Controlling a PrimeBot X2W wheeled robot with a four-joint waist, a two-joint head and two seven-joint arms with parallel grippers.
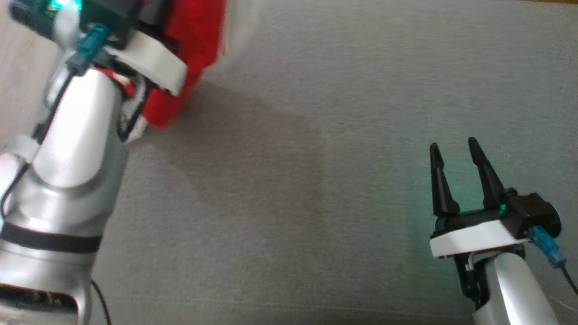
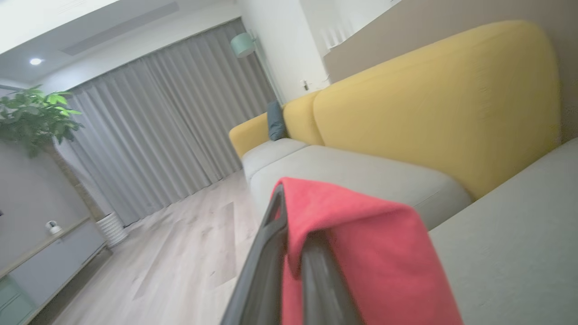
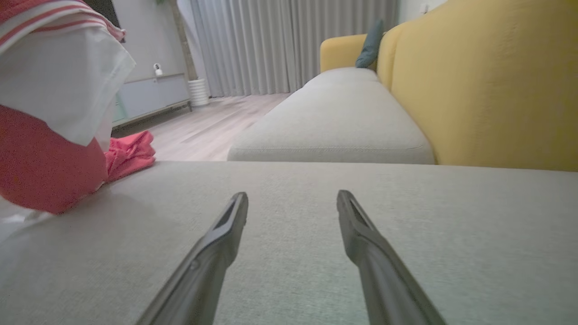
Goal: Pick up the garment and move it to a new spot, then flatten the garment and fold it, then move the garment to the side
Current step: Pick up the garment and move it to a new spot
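Note:
The garment [image 1: 194, 45] is red with a white part and red-striped trim. It hangs from my left gripper [image 2: 289, 225], which is shut on a fold of the red cloth [image 2: 361, 253] draped over its fingers. In the right wrist view the garment [image 3: 49, 113] is raised at the far left, its lower end touching the grey cushion [image 3: 316, 253]. My right gripper [image 1: 454, 146] hovers low over the cushion at the lower right, open, with nothing between its fingers [image 3: 226, 225].
The grey cushion [image 1: 338, 158] spreads across the head view. A yellow sofa back [image 3: 487, 81] rises to the right, with a second grey seat [image 3: 338, 122] beyond. Wooden floor [image 2: 171, 253], curtains [image 2: 171, 113], a plant [image 2: 36, 117] and a low cabinet [image 3: 149, 95] lie farther off.

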